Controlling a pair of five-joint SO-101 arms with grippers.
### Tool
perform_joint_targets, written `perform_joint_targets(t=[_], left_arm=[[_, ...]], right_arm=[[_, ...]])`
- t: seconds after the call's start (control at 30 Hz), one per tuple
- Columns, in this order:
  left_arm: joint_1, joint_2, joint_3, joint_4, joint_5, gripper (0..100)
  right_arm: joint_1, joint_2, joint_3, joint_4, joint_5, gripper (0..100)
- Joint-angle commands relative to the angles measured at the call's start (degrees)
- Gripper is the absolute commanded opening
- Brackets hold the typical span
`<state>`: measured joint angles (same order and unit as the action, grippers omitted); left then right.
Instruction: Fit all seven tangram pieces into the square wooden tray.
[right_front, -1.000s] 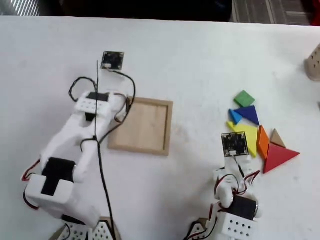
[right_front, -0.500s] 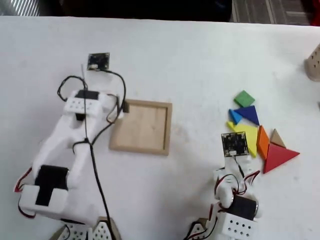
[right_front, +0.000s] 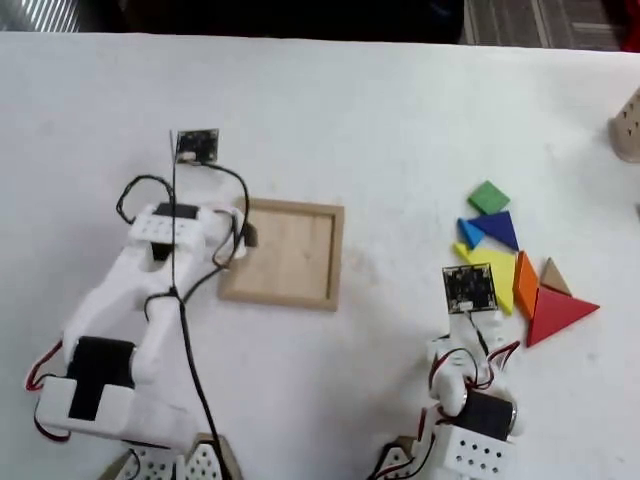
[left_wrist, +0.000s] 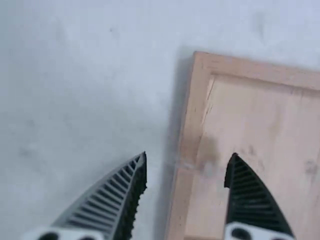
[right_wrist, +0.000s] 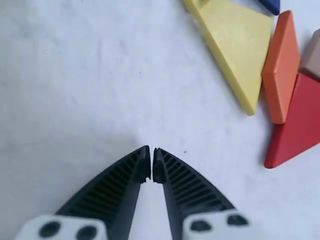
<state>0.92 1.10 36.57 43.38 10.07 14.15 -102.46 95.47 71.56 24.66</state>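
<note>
Lying left of the surface's middle, the pale square wooden tray (right_front: 338, 255) has a raised rim, straddled by the spread left gripper (left_wrist: 188, 155). Seven coloured tangram pieces (right_front: 497, 228) cluster near the white surface's (right_front: 400, 130) right edge, beside the right gripper (right_wrist: 151, 148), whose fingers are pressed together.

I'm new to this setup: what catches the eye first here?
The bright tangram pieces clustered on the right of the table, none in the wooden tray left of centre. The left gripper stands open astride the tray's rim; the right gripper is shut over bare table.
</note>
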Motion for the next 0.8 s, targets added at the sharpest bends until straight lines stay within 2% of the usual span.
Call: perform_joint_targets(t=[0.0,0.17,0.37,0.77], left_arm=[[0.3,1.5,-0.4,-0.9,0.4,26],[-2.5,5.4,-5.2,7.1,0.4,26],[-4.8,3.8,-6.5,11.6,0.4,26],[-4.5,-12.3,3.2,10.1,-0.9,26]], right_arm=[[0.7,-0.9,-0.7,-0.5,-0.4,1.8],[0.7,-0.9,-0.7,-0.5,-0.4,1.8],[0.7,-0.9,-0.7,-0.5,-0.4,1.8],[0.7,-0.9,-0.7,-0.5,-0.4,1.8]])
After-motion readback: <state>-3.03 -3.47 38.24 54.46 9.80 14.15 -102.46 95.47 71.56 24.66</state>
